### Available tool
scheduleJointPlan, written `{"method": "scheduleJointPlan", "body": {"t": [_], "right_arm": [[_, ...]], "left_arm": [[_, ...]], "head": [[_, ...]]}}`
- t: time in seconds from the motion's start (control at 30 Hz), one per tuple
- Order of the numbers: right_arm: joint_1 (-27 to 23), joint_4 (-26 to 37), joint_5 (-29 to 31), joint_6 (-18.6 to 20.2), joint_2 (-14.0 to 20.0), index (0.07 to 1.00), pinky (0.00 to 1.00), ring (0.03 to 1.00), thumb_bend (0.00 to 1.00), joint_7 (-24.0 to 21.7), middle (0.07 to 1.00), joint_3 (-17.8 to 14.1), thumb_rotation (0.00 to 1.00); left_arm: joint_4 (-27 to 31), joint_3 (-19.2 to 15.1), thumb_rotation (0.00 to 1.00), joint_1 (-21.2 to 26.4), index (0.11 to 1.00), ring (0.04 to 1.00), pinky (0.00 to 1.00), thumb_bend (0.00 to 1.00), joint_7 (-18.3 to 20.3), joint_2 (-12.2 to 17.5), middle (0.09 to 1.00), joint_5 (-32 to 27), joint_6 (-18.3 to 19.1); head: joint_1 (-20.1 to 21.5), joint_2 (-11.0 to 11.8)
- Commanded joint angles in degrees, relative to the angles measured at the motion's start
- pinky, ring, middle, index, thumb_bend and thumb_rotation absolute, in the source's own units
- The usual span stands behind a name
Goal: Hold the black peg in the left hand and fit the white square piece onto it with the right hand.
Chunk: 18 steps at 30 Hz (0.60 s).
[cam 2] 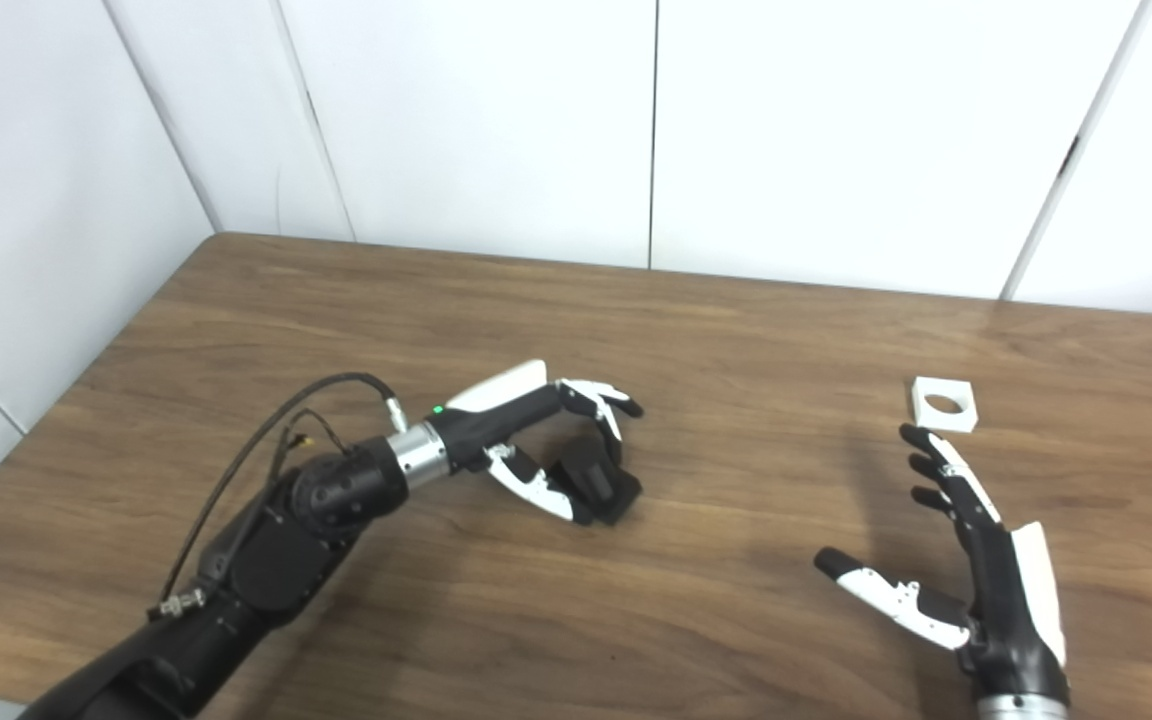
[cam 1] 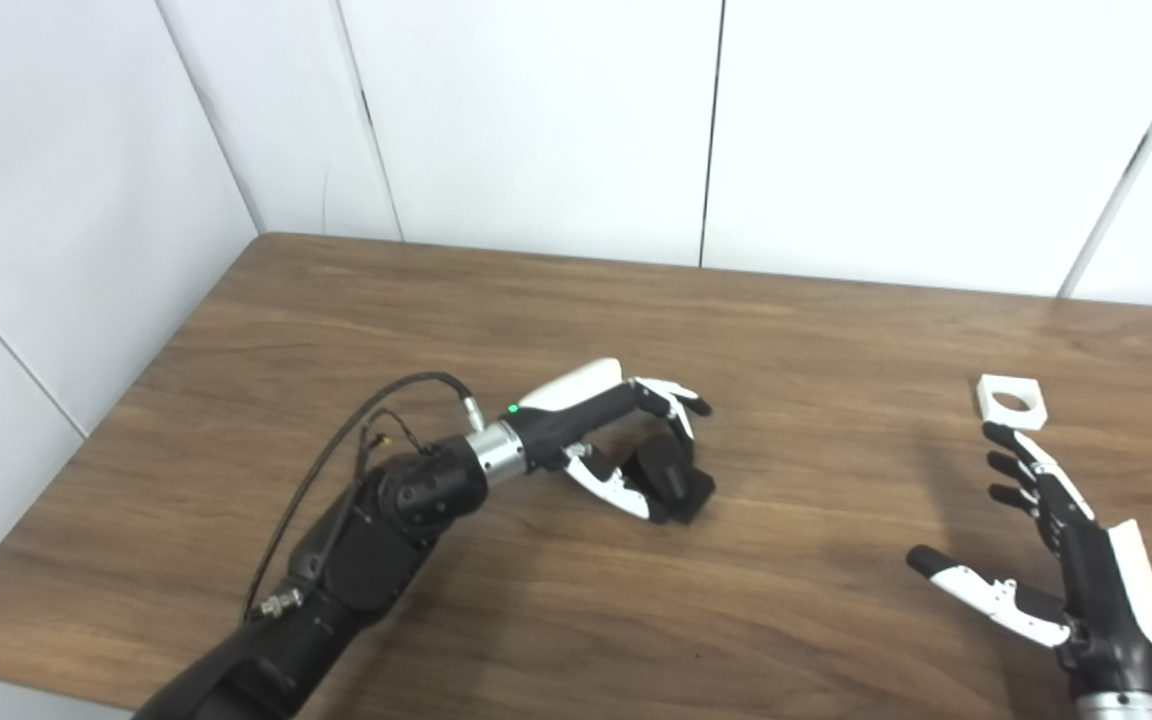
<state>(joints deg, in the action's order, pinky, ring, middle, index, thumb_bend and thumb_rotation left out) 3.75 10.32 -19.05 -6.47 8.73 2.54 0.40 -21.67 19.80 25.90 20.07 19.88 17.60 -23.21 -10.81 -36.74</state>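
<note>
At the wooden counter point(cam 1: 556, 310), the black peg point(cam 1: 674, 478) is near the centre. The left robot hand point(cam 1: 616, 440) curls around it, fingers over the far side and thumb at the near side; whether the grip is already tight cannot be told. The white square piece point(cam 1: 1011, 401), with its round hole, lies flat at the far right. The right robot hand point(cam 1: 1056, 545) is released, fingers spread, its fingertips just near of the piece, not touching.
</note>
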Motion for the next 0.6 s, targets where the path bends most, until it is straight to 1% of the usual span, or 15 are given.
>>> {"method": "scheduleJointPlan", "body": {"t": [0.0, 0.1, 0.23, 0.33, 0.5, 0.57], "right_arm": [[-0.5, 2.6, -0.6, -0.4, -0.7, 0.860, 0.76, 0.853, 0.84, 1.1, 0.905, -0.2, 0.44], [-0.7, 2.4, -0.5, -1.0, -0.7, 0.857, 0.74, 0.852, 0.84, 1.3, 0.898, -0.4, 0.44], [-0.9, 2.8, 0.0, -0.6, -0.9, 0.856, 0.76, 0.861, 0.84, 1.3, 0.898, -0.3, 0.44], [-0.9, 3.5, -0.8, -0.1, -0.9, 0.856, 0.75, 0.857, 0.84, 1.2, 0.897, -0.1, 0.44], [-1.1, 4.6, -0.7, 0.8, -1.1, 0.858, 0.77, 0.864, 0.83, 1.1, 0.901, 0.1, 0.42], [-1.1, 5.0, -1.2, 1.1, -1.2, 0.856, 0.75, 0.853, 0.83, 1.2, 0.897, 0.2, 0.41]], "left_arm": [[-2.6, 2.6, 0.08, -0.9, 0.489, 0.895, 0.78, 0.52, 1.2, -1.6, 0.849, 2.1, -0.2], [-3.8, 3.4, 0.08, -1.1, 0.489, 0.894, 0.79, 0.52, 0.6, -2.7, 0.849, 2.7, -0.2], [-6.1, 4.9, 0.08, -1.4, 0.489, 0.899, 0.81, 0.52, -0.3, -4.2, 0.852, 3.4, -0.7], [-7.9, 6.1, 0.08, -1.3, 0.489, 0.900, 0.80, 0.52, -0.7, -5.0, 0.854, 3.8, -1.2], [-8.6, 7.7, 0.07, -1.0, 0.489, 0.902, 0.80, 0.52, -1.2, -5.1, 0.850, 4.8, -1.1], [-8.3, 8.3, 0.07, -0.9, 0.489, 0.907, 0.80, 0.52, -1.4, -4.8, 0.852, 5.2, -0.6]], "head": [[-0.1, -0.1], [0.5, -0.3], [1.0, -0.5], [1.5, -0.7], [2.7, -1.0], [3.5, -1.3]]}}
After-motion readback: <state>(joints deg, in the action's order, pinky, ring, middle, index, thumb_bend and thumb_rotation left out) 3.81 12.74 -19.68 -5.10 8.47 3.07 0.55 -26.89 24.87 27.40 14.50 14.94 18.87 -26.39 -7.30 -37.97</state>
